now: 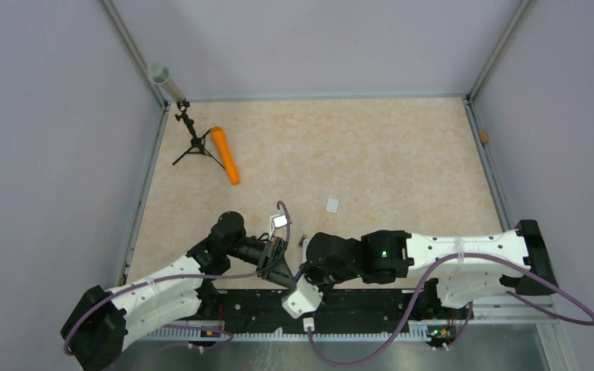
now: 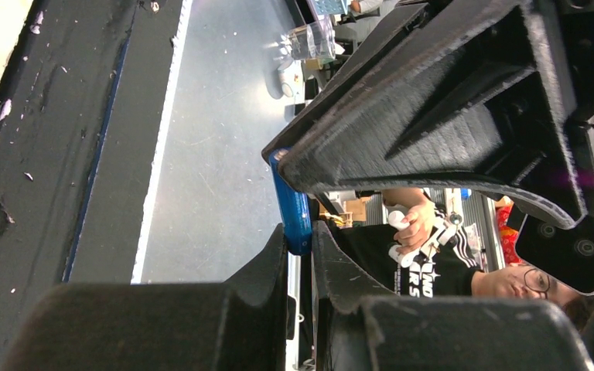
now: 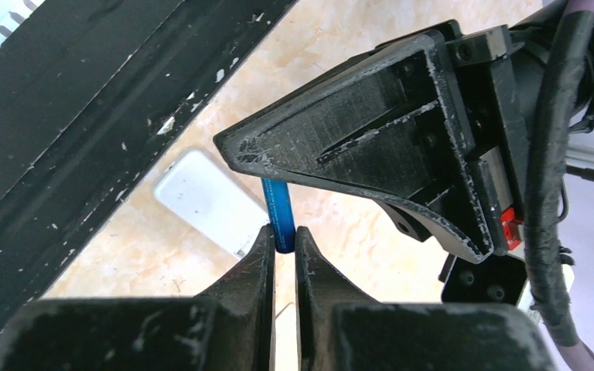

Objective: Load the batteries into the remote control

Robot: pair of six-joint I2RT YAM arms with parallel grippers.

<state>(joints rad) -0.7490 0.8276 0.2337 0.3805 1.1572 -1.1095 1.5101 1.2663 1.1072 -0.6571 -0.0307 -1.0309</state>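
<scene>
Right gripper (image 3: 282,238): jaws narrow, pinched on the lower end of the blue battery (image 3: 280,205); left gripper (image 2: 300,241): jaws likewise narrow, clamped on the same blue battery (image 2: 294,202) at its other end; so one cell, both claws on it, held in the air.

Reading: a hand-over or re-grip, likely to get the battery lengthwise in one claw so it can be laid down flat; which claw gives way, cannot tell.

Remote control (image 3: 201,199): flat on the table (image 1: 394,154) under the two claws, plain white side up, close to the black strip (image 3: 85,100) along the near edge; hidden by the wrists from above; the recess is not visible.

Dark battery: not found in any view.

Left arm (image 1: 155,290): from the near left corner, elbow bent, forearm running right along the near edge, wrist rolled; right arm (image 1: 448,251): from the near right corner, stretched left, low; fingertips meet about mid near edge.

Farther out: small white piece (image 1: 332,205) mid-table; orange cylinder (image 1: 225,154) toward the far left corner.
</scene>
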